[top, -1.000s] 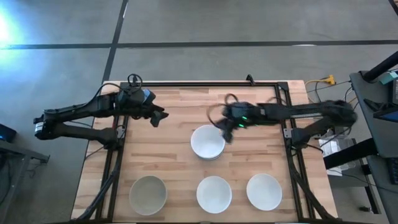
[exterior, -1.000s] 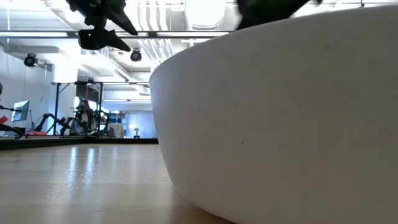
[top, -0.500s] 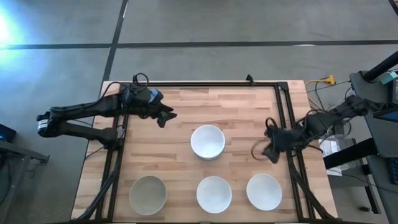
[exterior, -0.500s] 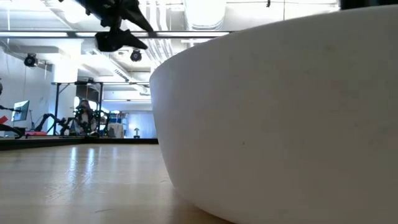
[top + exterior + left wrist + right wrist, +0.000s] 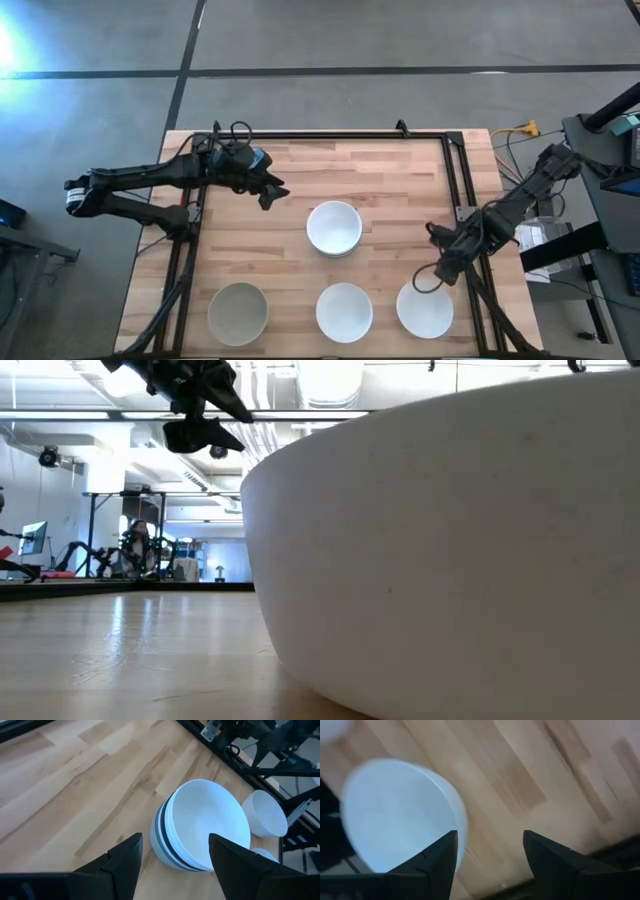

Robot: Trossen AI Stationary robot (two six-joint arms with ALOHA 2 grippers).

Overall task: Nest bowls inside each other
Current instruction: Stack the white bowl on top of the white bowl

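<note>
A stack of nested bowls [image 5: 334, 228] stands on its base mid-table; in the left wrist view the stack [image 5: 200, 832] is white with a dark band between its rims. Three single bowls stand along the near edge: a greyish one [image 5: 238, 312], a white one [image 5: 344, 310] and a white one [image 5: 424, 308]. My left gripper [image 5: 274, 192] hovers open to the left of the stack [image 5: 175, 842]. My right gripper [image 5: 442, 270] hangs open just above the far rim of the near-right bowl [image 5: 395, 815], with nothing between its fingers [image 5: 490, 852].
Black frame rails [image 5: 455, 190] run along the table's left, right and far sides. In the low view a white bowl [image 5: 450, 540] fills most of the picture, and my left gripper [image 5: 205, 410] hangs above the table. Bare wood lies left of the stack.
My right gripper has swung away from the stack toward the table's right edge, then toward the near edge, and is now over the near-right bowl. My left gripper has crept toward the stack. No bowl has moved.
</note>
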